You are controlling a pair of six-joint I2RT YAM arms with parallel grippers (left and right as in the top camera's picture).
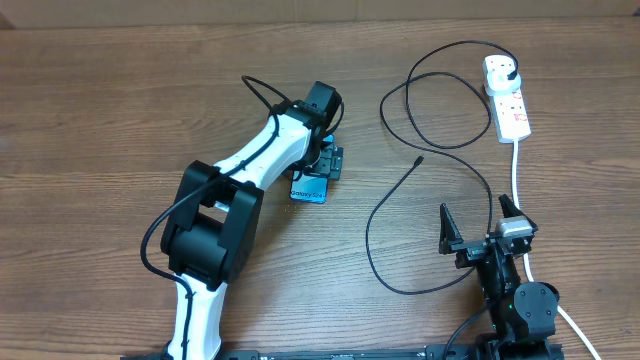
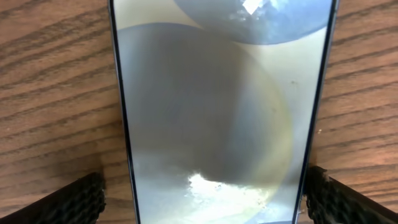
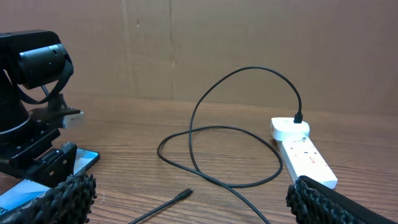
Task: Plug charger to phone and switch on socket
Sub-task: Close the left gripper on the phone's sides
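Note:
The phone (image 1: 310, 190) lies flat on the wooden table, its screen filling the left wrist view (image 2: 217, 106). My left gripper (image 1: 328, 163) is open over the phone, with a finger on either side of it (image 2: 205, 199). The charger is a thin black cable (image 1: 440, 100) that loops across the table. Its black plug (image 1: 513, 72) sits in the white socket (image 1: 508, 100). Its small connector (image 1: 418, 160) lies loose on the table. My right gripper (image 1: 475, 212) is open and empty, near the front edge. In the right wrist view (image 3: 189, 202) the connector (image 3: 185, 195) lies just ahead of it.
The socket's thick white cord (image 1: 517, 170) runs down the right side past my right arm. A brown wall (image 3: 249, 37) stands behind the table. The right wrist view also shows the socket (image 3: 305, 155) at right and the left arm (image 3: 31, 93) at left.

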